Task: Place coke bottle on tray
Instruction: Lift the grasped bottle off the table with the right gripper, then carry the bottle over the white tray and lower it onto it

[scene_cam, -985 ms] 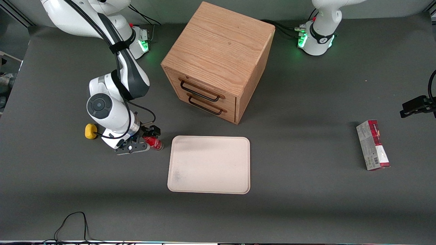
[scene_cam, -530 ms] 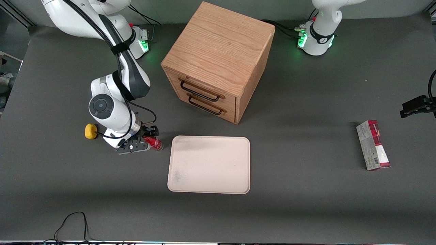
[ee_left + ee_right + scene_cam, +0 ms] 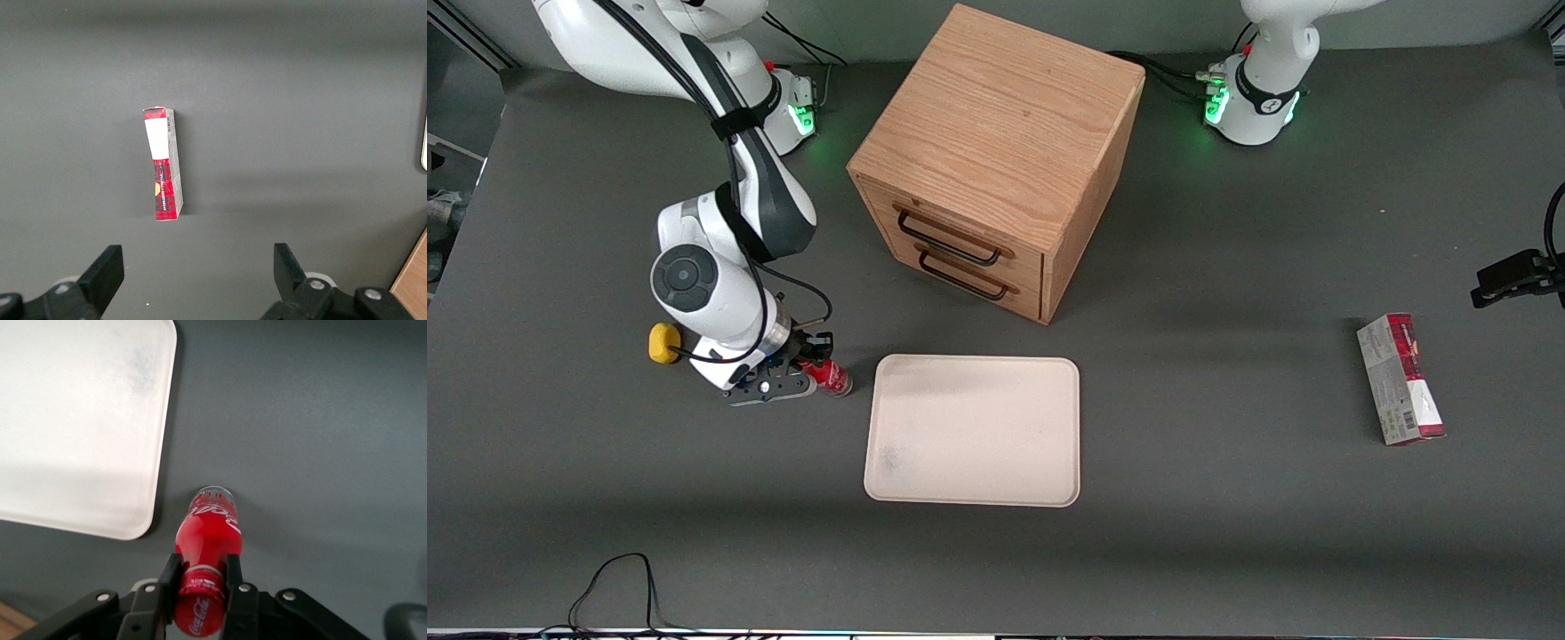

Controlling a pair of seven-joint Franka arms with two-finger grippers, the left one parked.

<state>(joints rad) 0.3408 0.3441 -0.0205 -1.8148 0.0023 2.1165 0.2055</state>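
The coke bottle is small and red, with a red cap and a clear base. It sits low over the dark table beside the tray's short edge, toward the working arm's end. My right gripper is shut on its neck, just below the cap. In the right wrist view the black fingers press both sides of the neck of the bottle, whose base points away from the gripper. The cream-white tray lies flat with nothing on it, and its rounded corner is close to the bottle.
A wooden two-drawer cabinet stands farther from the front camera than the tray. A yellow object lies beside the working arm's wrist. A red-and-grey carton box lies toward the parked arm's end, also in the left wrist view.
The working arm's wrist has hardly moved. The gripper stays at the bottle's neck, and the bottle keeps about the same spot beside the tray.
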